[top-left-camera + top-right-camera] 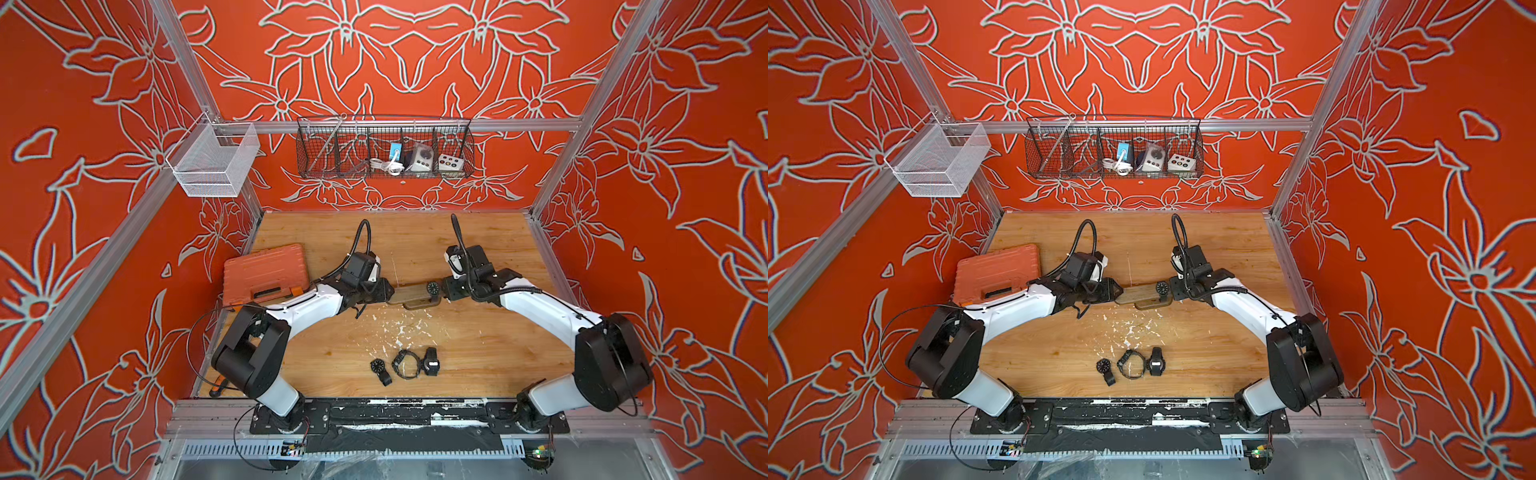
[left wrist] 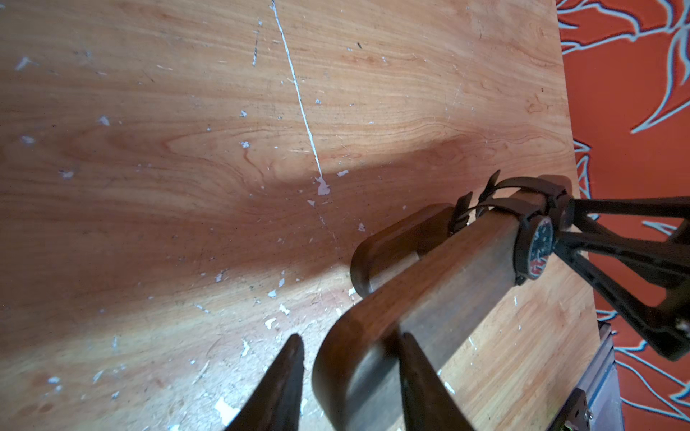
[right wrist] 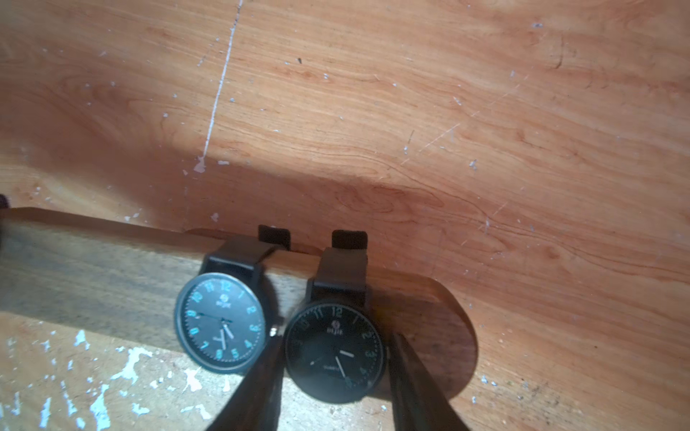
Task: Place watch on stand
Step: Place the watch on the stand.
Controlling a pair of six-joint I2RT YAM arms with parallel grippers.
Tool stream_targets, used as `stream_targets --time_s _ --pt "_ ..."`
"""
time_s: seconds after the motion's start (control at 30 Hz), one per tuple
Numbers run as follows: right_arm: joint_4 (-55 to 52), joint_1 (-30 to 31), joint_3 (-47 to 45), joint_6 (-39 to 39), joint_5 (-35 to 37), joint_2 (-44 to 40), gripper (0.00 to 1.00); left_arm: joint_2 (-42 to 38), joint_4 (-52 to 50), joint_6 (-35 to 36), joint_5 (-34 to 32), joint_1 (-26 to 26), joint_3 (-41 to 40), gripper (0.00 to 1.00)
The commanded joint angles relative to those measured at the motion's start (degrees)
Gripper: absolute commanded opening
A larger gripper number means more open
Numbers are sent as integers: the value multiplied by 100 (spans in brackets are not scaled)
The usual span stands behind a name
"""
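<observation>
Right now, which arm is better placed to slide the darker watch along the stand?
Right, probably: the right pincer grips the darker watch at one end of the stand; the left pincer straddles the opposite end.

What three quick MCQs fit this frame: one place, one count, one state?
1. Where on the table is the stand?
A. front edge
B. mid-table, between the left gripper and right gripper
C. back corner

2. How many loose watches lie near the front?
A. one
B. three
C. five

3. Left gripper's state?
A. shut on a watch
B. shut on nothing
C. open, astride the stand's rounded end

Answers:
1 B: both top views show the stand spanning the gap between them.
2 B: three sit in a row.
3 C: the left wrist view shows a gap beside one finger.
</observation>
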Motion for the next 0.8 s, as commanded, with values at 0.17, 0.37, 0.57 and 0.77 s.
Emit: stream_targets --time_s 0.17,0.37,0.57,0.77 --pt "-147 202 64 -135 265 133 27 189 39 16 88 32 205 46" --pt "-347 210 187 -120 599 187 28 237 -8 68 19 30 244 44" --pt "-289 255 220 -244 252 145 28 273 -22 133 1 32 283 42" --pt "-403 405 354 -317 241 313 29 358 -32 219 45 32 404 40"
